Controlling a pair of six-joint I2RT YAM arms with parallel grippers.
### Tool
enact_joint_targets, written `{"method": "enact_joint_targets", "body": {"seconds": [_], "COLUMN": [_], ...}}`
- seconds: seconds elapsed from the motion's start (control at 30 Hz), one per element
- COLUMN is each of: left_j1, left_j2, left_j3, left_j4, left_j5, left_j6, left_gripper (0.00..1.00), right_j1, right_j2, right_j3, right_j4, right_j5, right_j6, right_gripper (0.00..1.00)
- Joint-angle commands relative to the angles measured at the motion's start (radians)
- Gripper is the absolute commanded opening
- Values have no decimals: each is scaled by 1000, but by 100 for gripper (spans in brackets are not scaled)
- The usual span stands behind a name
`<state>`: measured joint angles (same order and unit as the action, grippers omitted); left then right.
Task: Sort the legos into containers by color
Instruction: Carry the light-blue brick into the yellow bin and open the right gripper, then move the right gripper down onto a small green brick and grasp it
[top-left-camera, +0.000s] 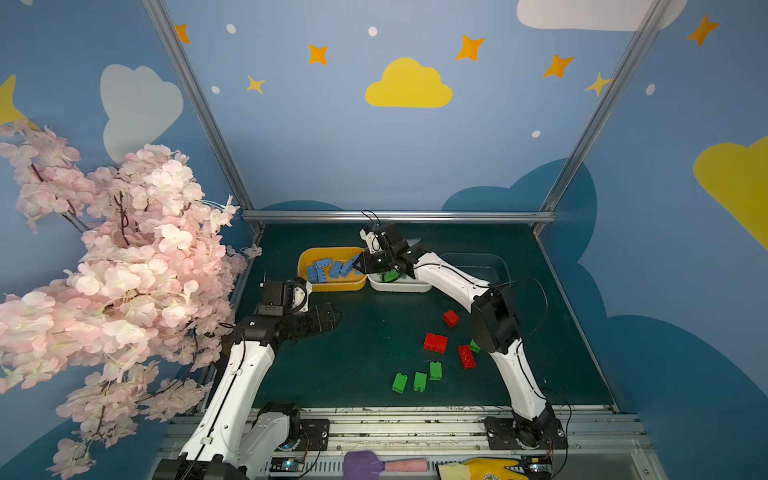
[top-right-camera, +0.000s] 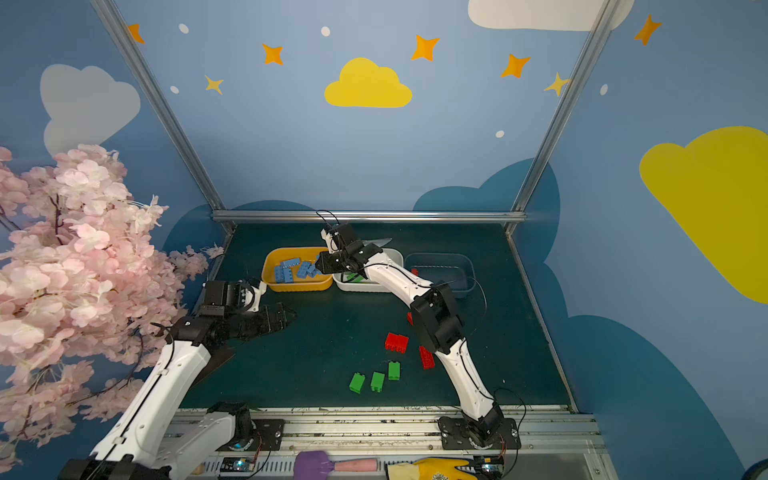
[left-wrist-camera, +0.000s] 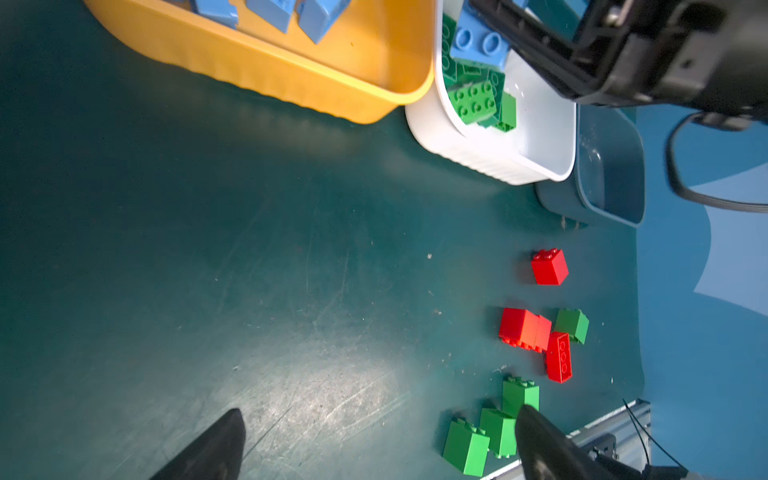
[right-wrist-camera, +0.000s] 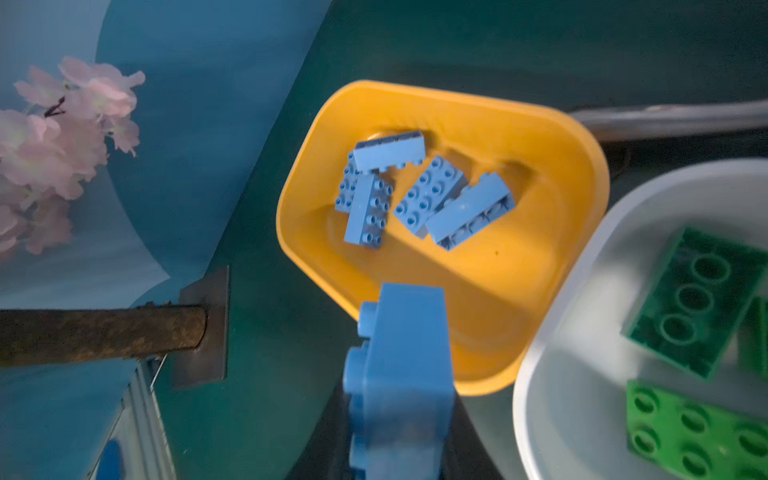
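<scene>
My right gripper (top-left-camera: 359, 264) is shut on a light blue lego (right-wrist-camera: 399, 374), held above the spot where the yellow-orange container (top-left-camera: 332, 286) meets the white container (top-left-camera: 399, 287). Several blue legos (right-wrist-camera: 432, 195) lie in the yellow one, and green legos (left-wrist-camera: 473, 102) lie in the white one. The dark blue-grey container (top-left-camera: 478, 266) stands to the right of them. Red legos (top-left-camera: 435, 343) and green legos (top-left-camera: 419, 381) are loose on the mat at front right. My left gripper (left-wrist-camera: 380, 415) hovers open and empty at mid left, apart from them.
A pink blossom branch (top-left-camera: 104, 270) overhangs the table's left side beside my left arm. A metal rail (top-left-camera: 415, 428) runs along the front edge. A purple-headed tool (top-left-camera: 374, 463) and a yellow glove (top-left-camera: 486, 469) lie in front of it.
</scene>
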<state>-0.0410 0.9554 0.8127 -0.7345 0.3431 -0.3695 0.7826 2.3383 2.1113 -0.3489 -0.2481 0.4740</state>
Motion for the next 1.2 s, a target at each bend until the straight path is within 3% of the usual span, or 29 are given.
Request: {"method": "enact_joint_targets", "body": {"seconds": [0.0, 0.1, 0.3, 0.43, 0.57, 0.67, 0.83, 0.97, 1.17], "left_j1": [10, 11, 13, 12, 12, 13, 12, 13, 13], "left_j2": [-7, -7, 1, 7, 14, 19, 21, 22, 27], "left_j3": [-25, -38, -44, -52, -50, -52, -52, -53, -53], "left_j4": [9, 21, 25, 32, 36, 40, 46, 52, 65], "left_j5": [5, 8, 7, 9, 13, 22, 30, 35, 45], "left_j6": [-15, -21, -20, -20, -17, -19, -18, -22, -25], "left_gripper": [100, 100, 100, 100, 100, 100, 100, 100, 100], "right_j1": [6, 12, 22, 30, 30, 29, 23, 22, 48], "right_j2": [67, 128, 236, 277, 271, 237, 92, -110, -424], "right_j3": [110, 183, 326, 394, 396, 369, 197, -91, -488], "right_j4": [42, 24, -61, -110, -138, -129, -77, -20, -73], "right_j5": [109, 164, 234, 254, 262, 250, 176, 70, -42], "right_j6": [31, 55, 64, 46, 31, 16, -35, -99, -212], "right_gripper": [15, 11, 15, 29, 50, 53, 55, 59, 64]}}
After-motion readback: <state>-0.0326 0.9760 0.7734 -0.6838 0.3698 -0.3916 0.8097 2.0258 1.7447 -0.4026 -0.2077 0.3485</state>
